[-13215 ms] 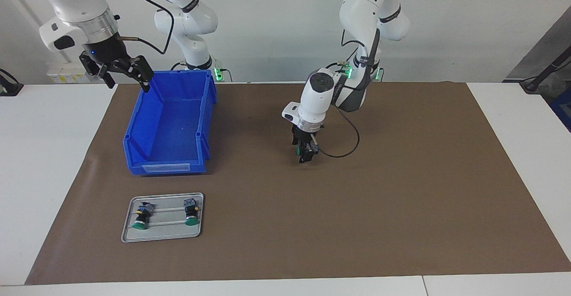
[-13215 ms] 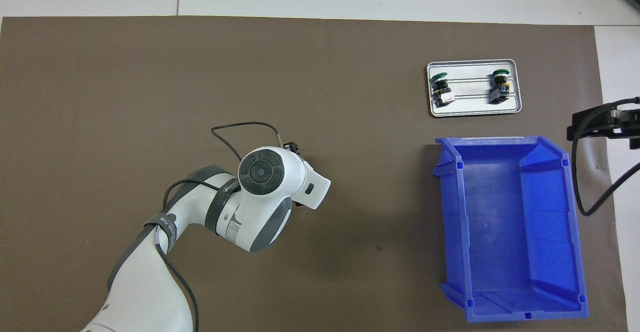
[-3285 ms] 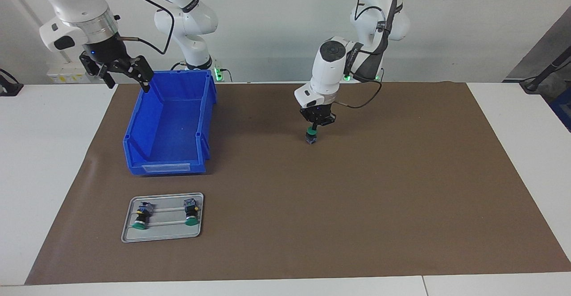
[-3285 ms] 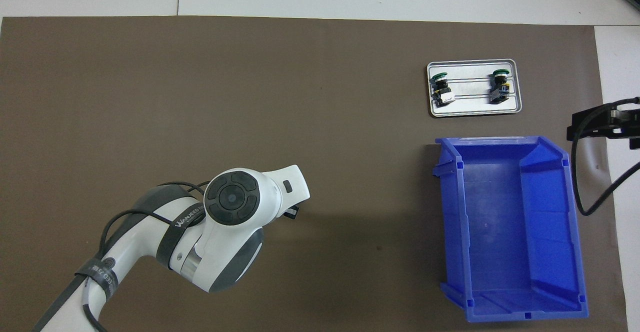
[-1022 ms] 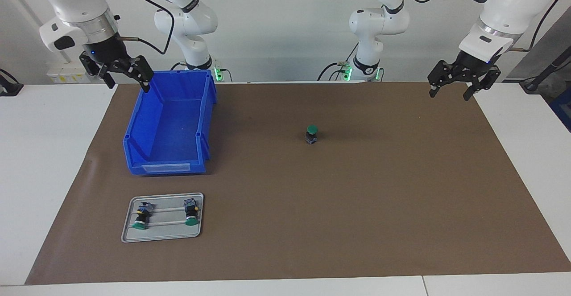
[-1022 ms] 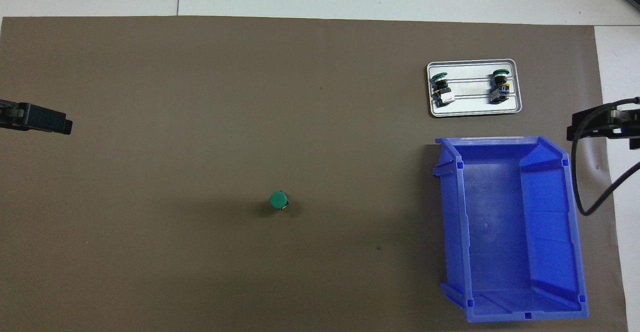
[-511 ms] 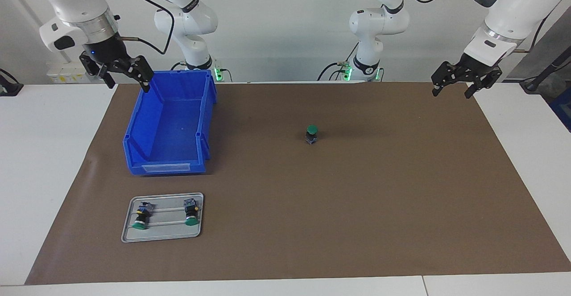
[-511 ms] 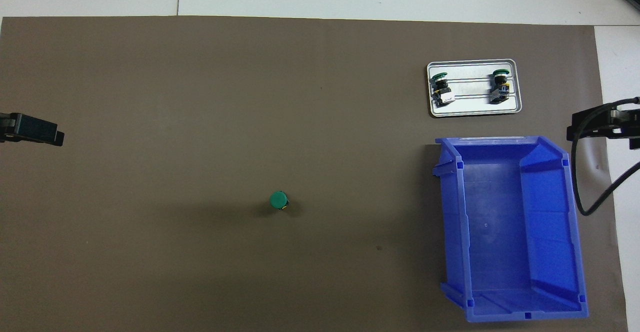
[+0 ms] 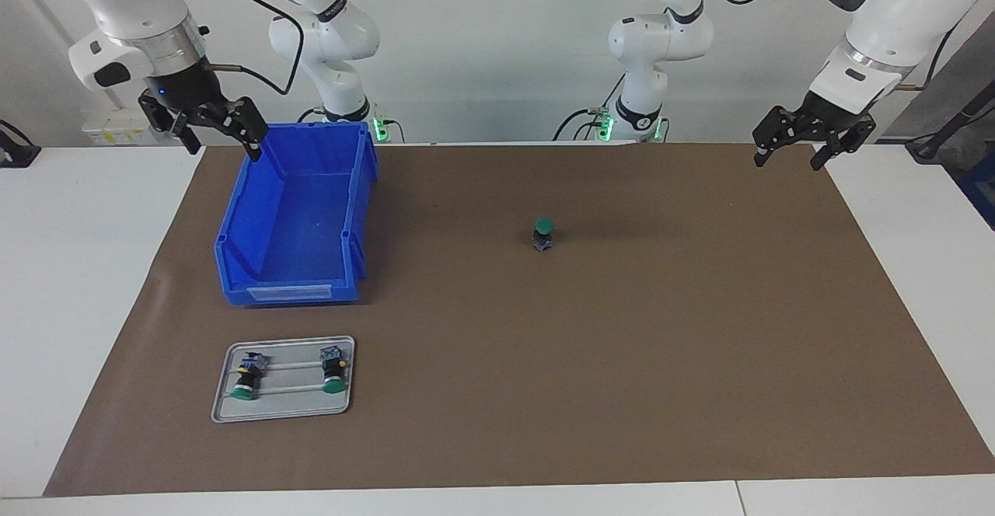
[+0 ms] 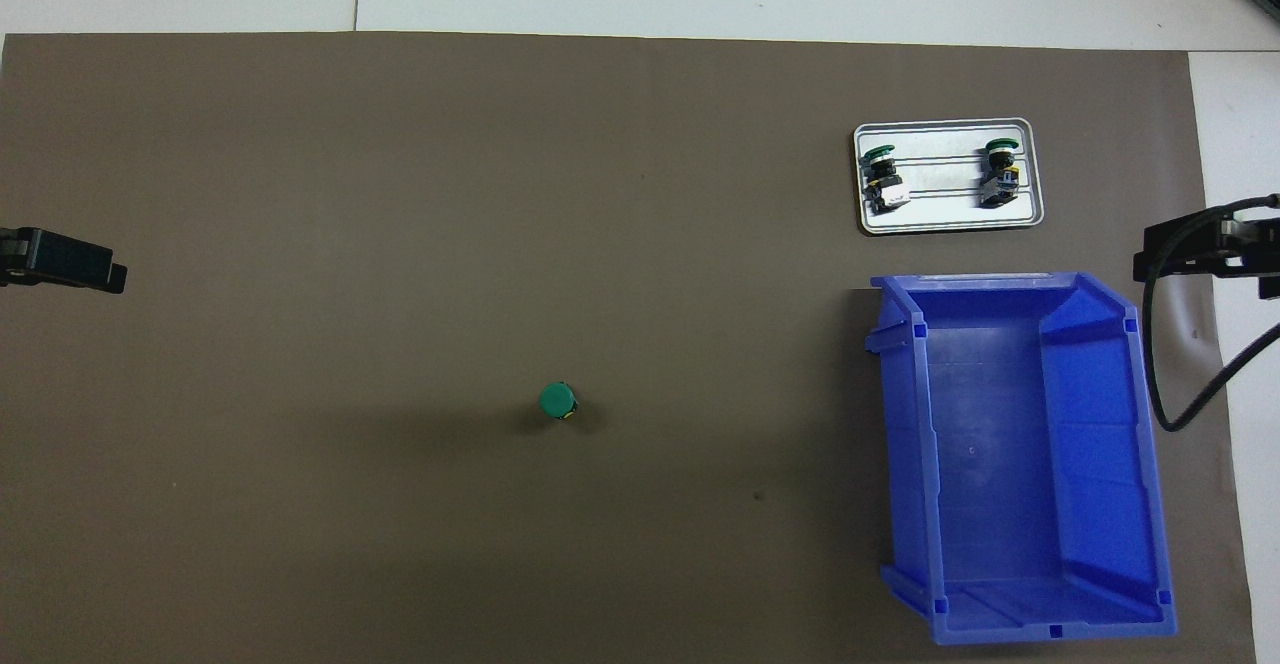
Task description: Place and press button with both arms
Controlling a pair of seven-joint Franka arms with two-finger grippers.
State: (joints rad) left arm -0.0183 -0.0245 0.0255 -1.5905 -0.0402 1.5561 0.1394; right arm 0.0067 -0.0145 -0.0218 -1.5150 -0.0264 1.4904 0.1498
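The button [image 9: 544,234] stands upright on the brown mat [image 9: 699,329] near its middle, green cap up, with nothing touching it; from above its round cap [image 10: 556,400] shows. My left gripper [image 9: 787,160] hangs open and empty over the mat's corner at the left arm's end of the table, well away from the button. One of its fingers [image 10: 70,262] shows in the overhead view. My right gripper [image 9: 223,151] waits open and empty over the corner of the blue bin [image 9: 291,213]; a finger [image 10: 1180,249] of it shows in the overhead view.
A grey metal tray [image 9: 283,415] lies on the mat, farther from the robots than the bin, with two more green-capped buttons lying on their sides in it. The blue bin [image 10: 1020,464] holds nothing. White table surrounds the mat.
The left gripper has let go of the button, left it standing on the mat and drawn back to its own end of the table. In the last second it only drifted slightly. The right arm has not moved.
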